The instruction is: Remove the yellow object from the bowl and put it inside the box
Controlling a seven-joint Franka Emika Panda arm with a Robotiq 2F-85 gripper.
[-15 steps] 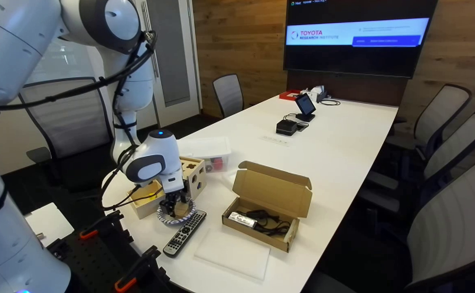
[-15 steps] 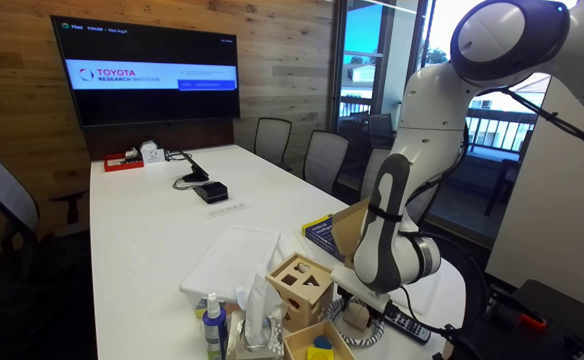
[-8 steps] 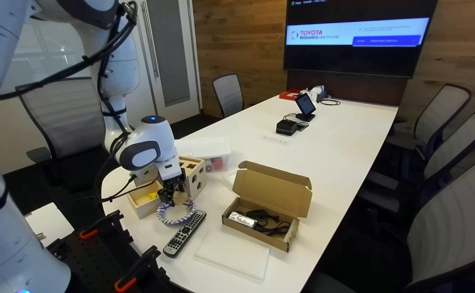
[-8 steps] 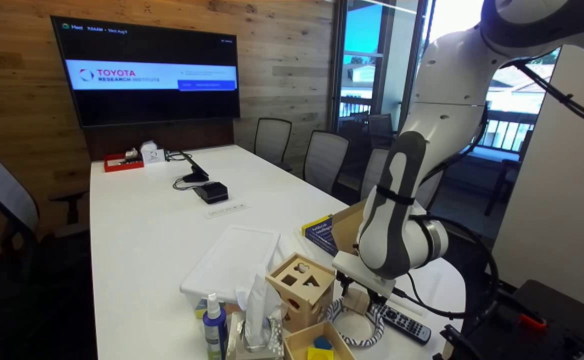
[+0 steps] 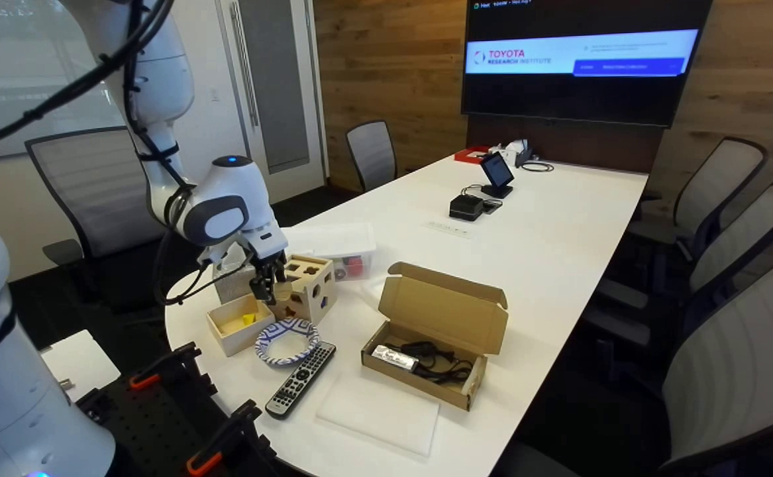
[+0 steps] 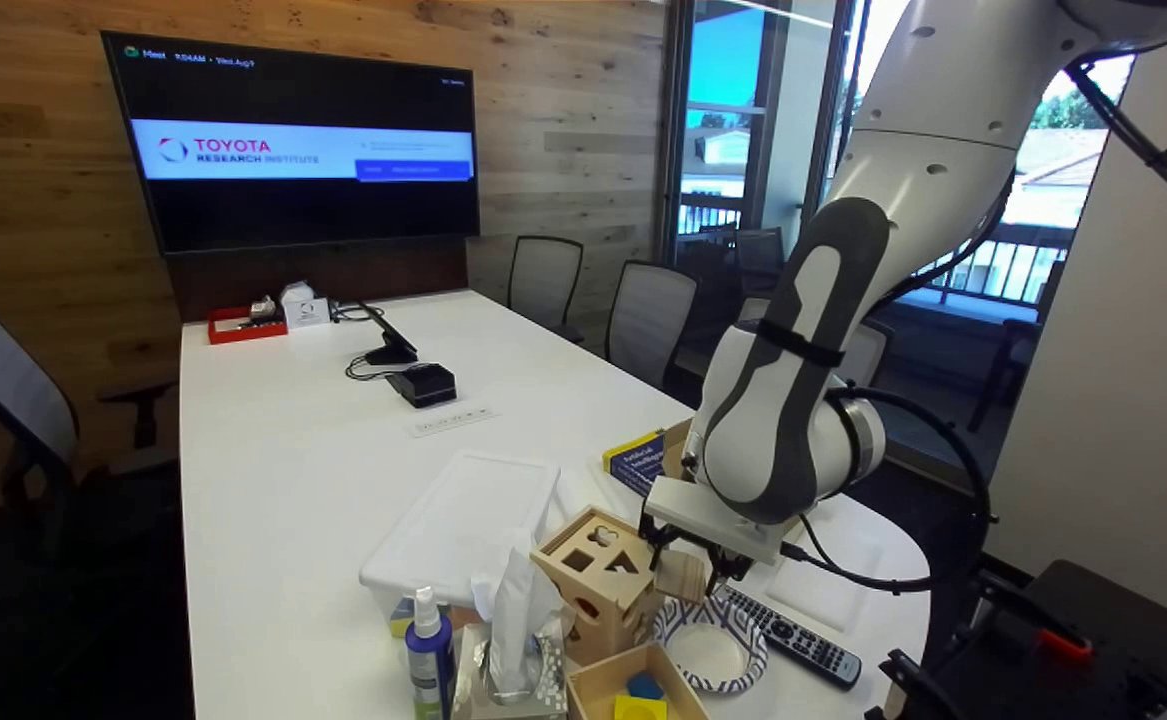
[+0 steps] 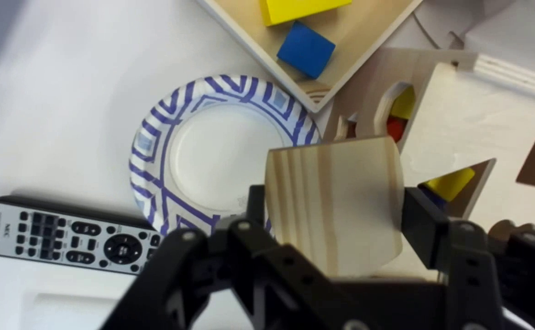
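Observation:
My gripper [image 7: 336, 211] is shut on a pale yellowish wooden block [image 7: 333, 201] with brown grain, one finger on each side. The block also shows in both exterior views [image 5: 283, 291] [image 6: 681, 577], held up between the bowl and the box. The round bowl [image 7: 226, 156] with the blue-and-white patterned rim stands below and is empty [image 5: 287, 344] [image 6: 708, 655]. The wooden cube box [image 6: 603, 580] with cut-out holes is right beside the held block [image 5: 320, 291]; its top lies at the right in the wrist view [image 7: 469, 119]. Coloured pieces show through its holes.
An open wooden tray [image 7: 372, 18] holds a yellow block [image 7: 299, 10] and a blue block [image 7: 306, 49]. A remote [image 5: 301, 381] lies against the bowl. A tissue box [image 6: 513, 670], spray bottle [image 6: 430, 650], lidded plastic bin [image 6: 468, 510] and open cardboard box [image 5: 426, 358] stand around.
My gripper has lifted the wooden block up out of the bowl and moved it toward the wooden cube. The bowl, the cube and the tray have not moved.

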